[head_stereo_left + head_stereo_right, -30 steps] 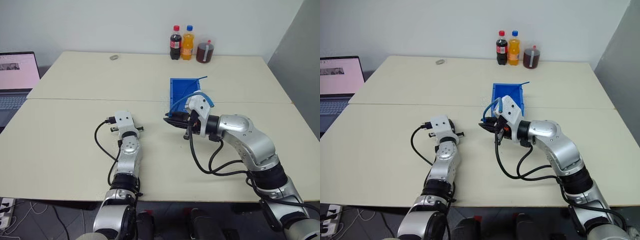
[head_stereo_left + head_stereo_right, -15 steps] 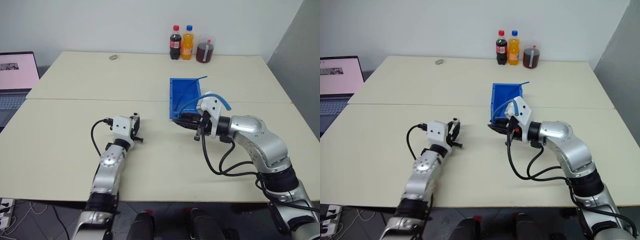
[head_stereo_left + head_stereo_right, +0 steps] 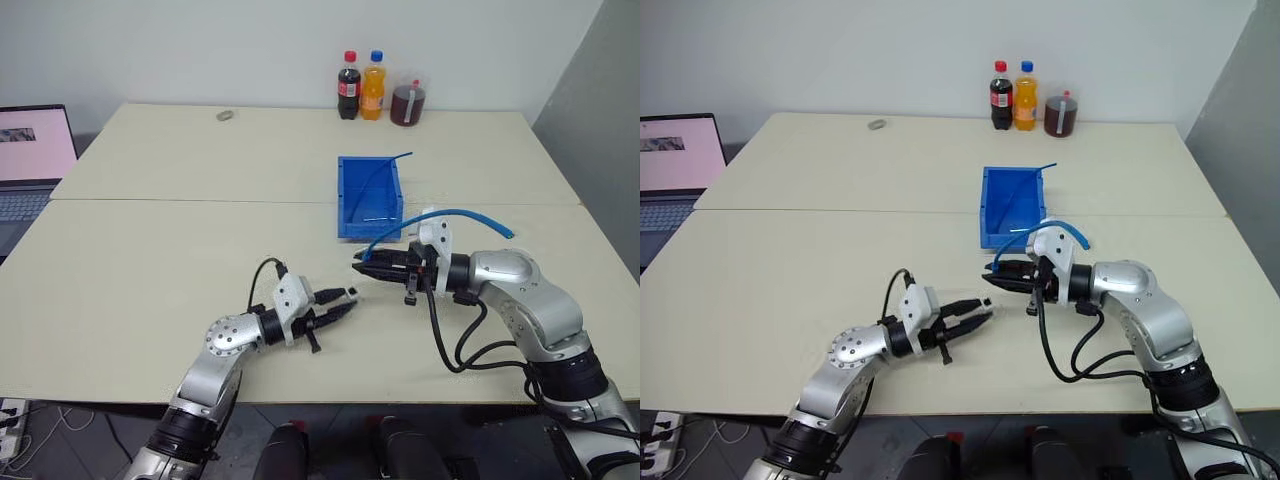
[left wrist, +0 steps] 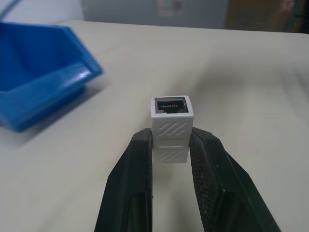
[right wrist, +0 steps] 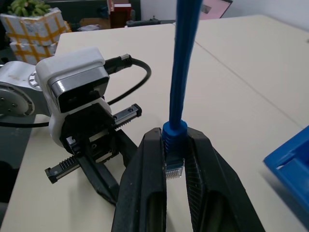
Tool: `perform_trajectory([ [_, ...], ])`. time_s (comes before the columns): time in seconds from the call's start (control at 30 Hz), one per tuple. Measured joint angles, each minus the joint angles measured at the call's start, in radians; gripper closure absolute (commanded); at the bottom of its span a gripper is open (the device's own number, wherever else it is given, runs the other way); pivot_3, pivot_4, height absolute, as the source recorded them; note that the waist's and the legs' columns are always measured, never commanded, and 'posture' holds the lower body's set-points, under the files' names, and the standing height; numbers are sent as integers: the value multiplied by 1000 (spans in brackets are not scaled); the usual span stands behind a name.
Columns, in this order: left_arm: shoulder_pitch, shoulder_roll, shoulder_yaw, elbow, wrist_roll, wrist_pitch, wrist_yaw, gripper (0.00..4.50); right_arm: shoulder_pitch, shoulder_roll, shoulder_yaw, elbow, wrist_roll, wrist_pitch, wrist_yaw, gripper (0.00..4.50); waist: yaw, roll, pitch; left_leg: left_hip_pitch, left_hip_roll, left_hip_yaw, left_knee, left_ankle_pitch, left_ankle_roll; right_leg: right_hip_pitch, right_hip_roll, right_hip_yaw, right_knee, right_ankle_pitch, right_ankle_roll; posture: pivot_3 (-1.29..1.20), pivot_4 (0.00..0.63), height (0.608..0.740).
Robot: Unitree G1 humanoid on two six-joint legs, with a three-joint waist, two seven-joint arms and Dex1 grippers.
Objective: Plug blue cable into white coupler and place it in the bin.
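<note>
The left claw point(image 4: 170, 145) is gripping the white coupler point(image 4: 170, 126) between its two black fingers, the coupler's open socket facing up. It is hovering over the desk point(image 3: 150, 250) near the front edge, pointing toward the right claw point(image 5: 175, 166). The right claw is clenching the plug end of the blue cable point(image 3: 440, 214), its clear plug pointing down toward the desk. The two claws are facing each other near the middle of the front edge, close but apart. From the right claw the cable is arching up and over the right arm toward the desk's right edge. The bin point(image 3: 344, 200) is sitting on the desk just behind the right claw, with a strand of blue cable lying in it and poking over its far right corner. Three drink bottles point(image 3: 375, 87) are standing at the far edge.
</note>
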Motion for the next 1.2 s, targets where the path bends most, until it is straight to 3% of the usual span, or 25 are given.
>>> perform_trajectory([
  [0.53, -64, 2, -49, 186, 56, -108, -143, 3726, 158, -9, 71, 73, -72, -152, 74, 4267, 4, 0, 0, 1, 0, 0, 1, 0, 0, 1, 0, 0, 0, 0, 1, 0, 150, 740],
  [0.83, -83, 4, -62, 234, 89, -207, -161, 3726, 173, 41, 81, 70, -75, -179, 65, 4267, 5, 1, -1, 2, 0, 0, 1, 0, 0, 2, 0, 0, 0, 0, 0, 0, 150, 740],
  [1.2, -95, 3, -56, 252, 58, -178, -196, 3726, 171, 55, 85, 133, -112, -246, 72, 4267, 3, 1, -1, 2, 0, 0, 1, 0, 0, 2, 0, 1, 0, 0, 0, 0, 150, 740],
])
